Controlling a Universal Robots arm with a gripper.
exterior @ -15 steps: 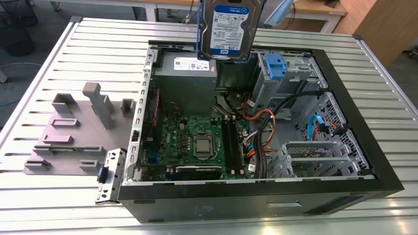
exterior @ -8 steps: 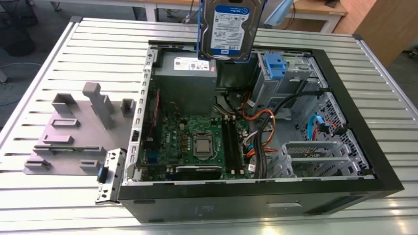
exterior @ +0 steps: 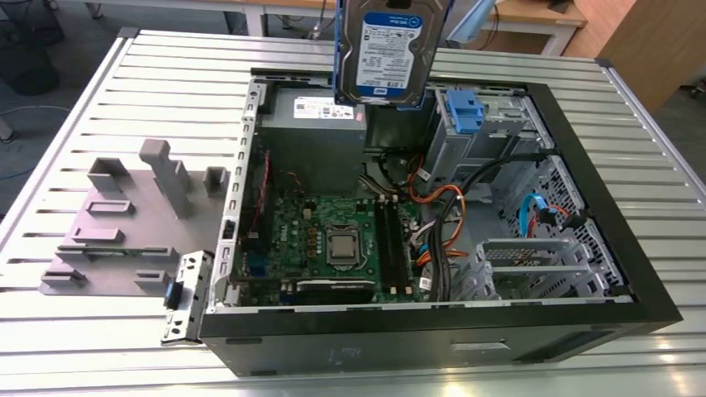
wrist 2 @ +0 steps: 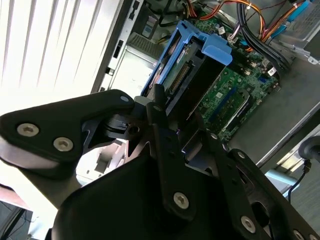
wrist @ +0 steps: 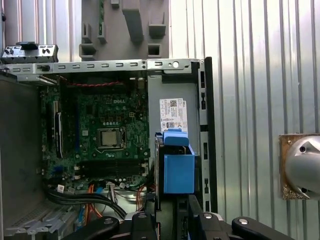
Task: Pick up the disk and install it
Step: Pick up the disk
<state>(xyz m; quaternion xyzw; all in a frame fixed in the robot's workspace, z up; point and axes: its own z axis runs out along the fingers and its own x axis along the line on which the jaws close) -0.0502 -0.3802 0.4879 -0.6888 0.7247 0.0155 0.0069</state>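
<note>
The disk (exterior: 388, 50), a silver hard drive with a blue-and-white label and blue side rails, hangs upright in the air above the back of the open computer case (exterior: 651, 281). In both wrist views my gripper (wrist: 173, 202) is shut on the disk (wrist: 178, 170), with its black fingers on the two flat sides. The second wrist view shows the disk (wrist 2: 187, 75) edge-on, blue rails around it, held by the gripper (wrist 2: 177, 117) over the motherboard (wrist 2: 225, 95). The disk touches nothing else.
Inside the case lie the motherboard (exterior: 331, 240), a grey box with a white sticker (exterior: 314, 124), a blue latch on a grey cage (exterior: 464, 112), cables and a metal drive cage (exterior: 530, 265). A grey fixture (exterior: 121, 223) sits on the slatted table (exterior: 66, 331).
</note>
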